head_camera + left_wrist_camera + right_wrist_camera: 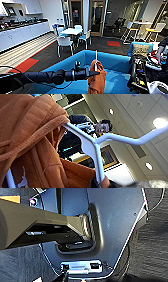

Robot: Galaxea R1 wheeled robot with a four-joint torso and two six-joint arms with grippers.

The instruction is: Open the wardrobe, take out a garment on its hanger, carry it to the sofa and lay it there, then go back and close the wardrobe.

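Left hand [94, 73]: closed on the white hanger [96, 65], orange garment [97, 78] hanging just below it, over the blue sofa [112, 63]. Status, I judge: fetched and carried; laying down and closing the wardrobe remain. Right hand: cannot tell.

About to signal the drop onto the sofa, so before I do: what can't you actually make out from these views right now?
- Garment: its lower end is cut off by the head view's bottom edge, so whether it touches the sofa can't be told.
- Left gripper: its grip on the hanger is hidden by orange cloth in the left wrist view.
- Right gripper: fingers can't be made out in the right wrist view.
- Garment's chest print: only partly in view.
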